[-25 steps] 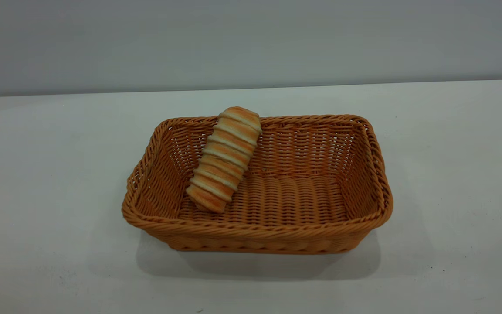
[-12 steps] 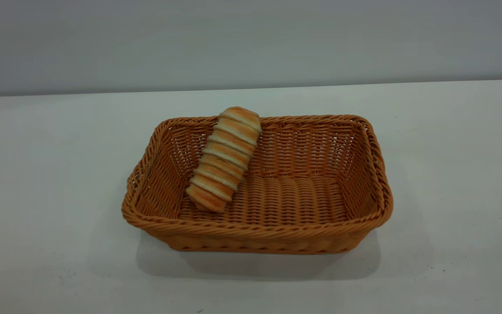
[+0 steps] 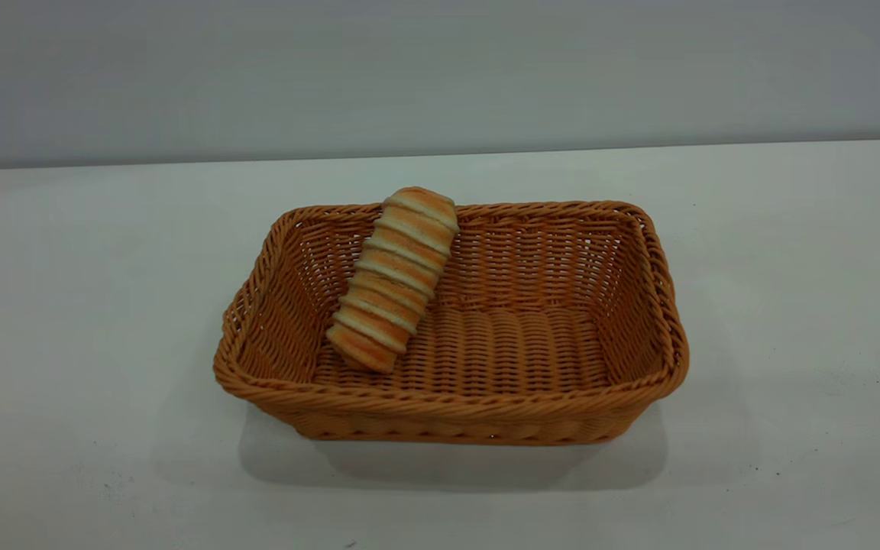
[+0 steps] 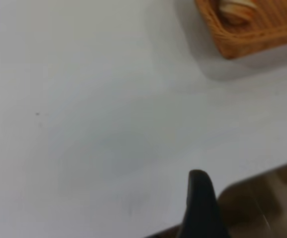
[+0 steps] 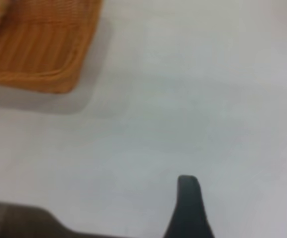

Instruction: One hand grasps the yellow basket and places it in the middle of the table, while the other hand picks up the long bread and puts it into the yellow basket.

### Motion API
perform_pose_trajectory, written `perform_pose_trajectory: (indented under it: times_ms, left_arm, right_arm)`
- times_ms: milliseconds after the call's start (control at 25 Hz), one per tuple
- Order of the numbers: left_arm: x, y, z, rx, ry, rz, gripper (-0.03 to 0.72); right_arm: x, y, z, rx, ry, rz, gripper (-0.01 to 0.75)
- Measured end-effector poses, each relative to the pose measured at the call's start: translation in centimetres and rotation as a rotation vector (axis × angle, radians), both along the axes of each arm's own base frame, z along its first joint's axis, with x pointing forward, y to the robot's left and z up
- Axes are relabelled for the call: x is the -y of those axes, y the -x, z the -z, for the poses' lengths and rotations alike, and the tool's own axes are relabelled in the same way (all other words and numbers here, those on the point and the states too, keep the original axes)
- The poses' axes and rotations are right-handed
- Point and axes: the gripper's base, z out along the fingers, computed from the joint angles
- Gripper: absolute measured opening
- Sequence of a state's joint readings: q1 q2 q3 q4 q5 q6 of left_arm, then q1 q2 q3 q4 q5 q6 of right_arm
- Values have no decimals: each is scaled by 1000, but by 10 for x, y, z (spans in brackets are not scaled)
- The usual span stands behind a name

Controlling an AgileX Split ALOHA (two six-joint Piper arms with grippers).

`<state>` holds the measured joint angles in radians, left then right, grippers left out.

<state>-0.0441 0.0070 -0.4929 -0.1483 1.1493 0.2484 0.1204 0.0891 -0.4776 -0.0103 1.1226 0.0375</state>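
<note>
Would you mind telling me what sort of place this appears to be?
Probably a robot test bench, not a kitchen: a bare white table against a plain grey wall, holding only the yellow basket with the long bread.

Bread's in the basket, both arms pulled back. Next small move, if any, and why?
Probably none beyond parking. The long bread lies inside the yellow basket, its upper end leaning on the far rim, and the basket sits mid-table. The left hand and right hand each hang over bare table, clear of the basket. Nudging the bread flat is optional.
</note>
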Motion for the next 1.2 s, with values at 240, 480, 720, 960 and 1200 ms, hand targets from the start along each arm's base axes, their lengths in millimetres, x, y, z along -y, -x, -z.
perform_pose_trajectory:
  times_ms: [240, 480, 720, 960, 1200]
  left_arm:
    - [0, 4, 0, 27, 1, -22, 577]
    - [0, 4, 0, 27, 2, 25, 577]
    - [0, 4, 0, 27, 1, 27, 577]
    - [0, 4, 0, 27, 1, 27, 577]
    - [0, 4, 0, 27, 1, 27, 577]
  right_arm:
    - [1, 0, 0, 0, 0, 96, 569]
    - [1, 0, 0, 0, -2, 103, 569]
    - [1, 0, 0, 0, -2, 102, 569]
    - [1, 0, 0, 0, -2, 102, 569]
    - [0, 0, 0, 0, -2, 75, 569]
